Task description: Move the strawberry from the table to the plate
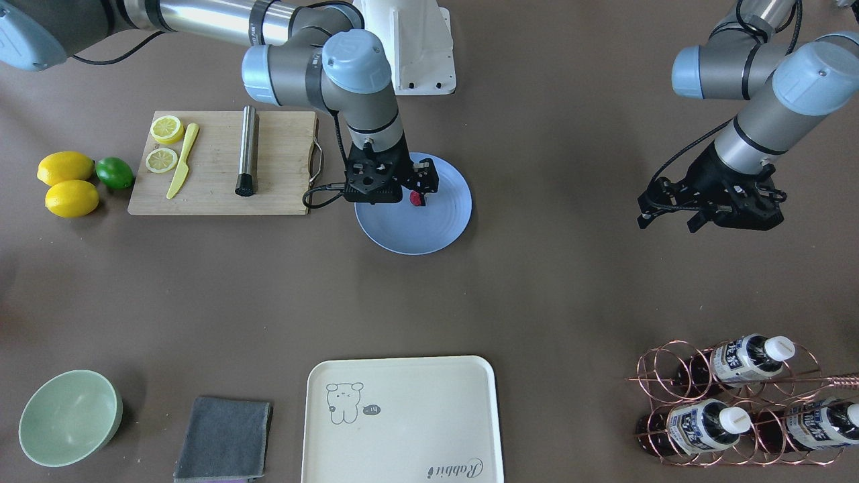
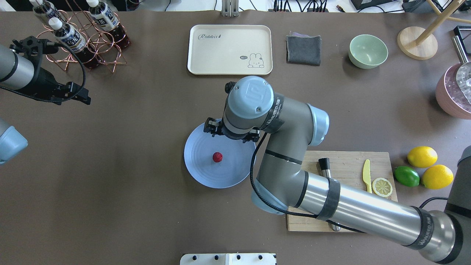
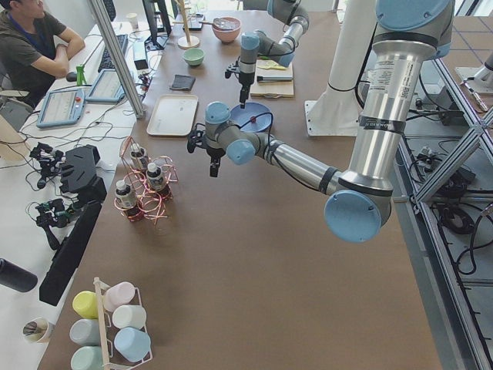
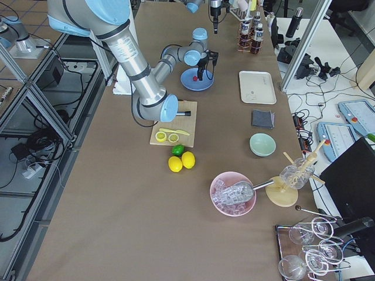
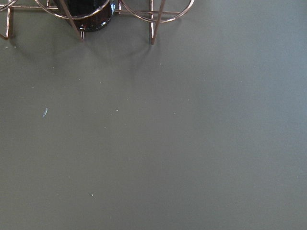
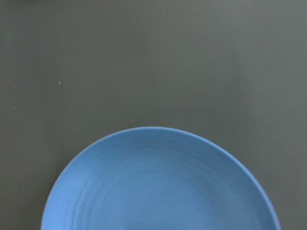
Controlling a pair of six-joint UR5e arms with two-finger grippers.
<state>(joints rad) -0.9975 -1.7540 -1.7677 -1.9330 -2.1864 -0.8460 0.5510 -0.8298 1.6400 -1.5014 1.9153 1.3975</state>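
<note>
Jaws apart on left gripper (image 1: pixel 666 227), well clear of plate (image 1: pixel 429 231); also apart on right gripper (image 1: pixel 421 188), above plate. Lies loose mid-plate, away from rim: strawberry (image 2: pixel 217 157), bare plate all around.

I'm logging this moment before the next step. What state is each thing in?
Strawberry: lying on the plate, free.
Plate: holds the strawberry.
Right gripper: above the strawberry, not gripping it; jaws apart.
Left gripper: open, empty.
Bowl: upright, empty.
Tray: empty.
Cloth: folded.
Bottles: capped, lying down.
</note>
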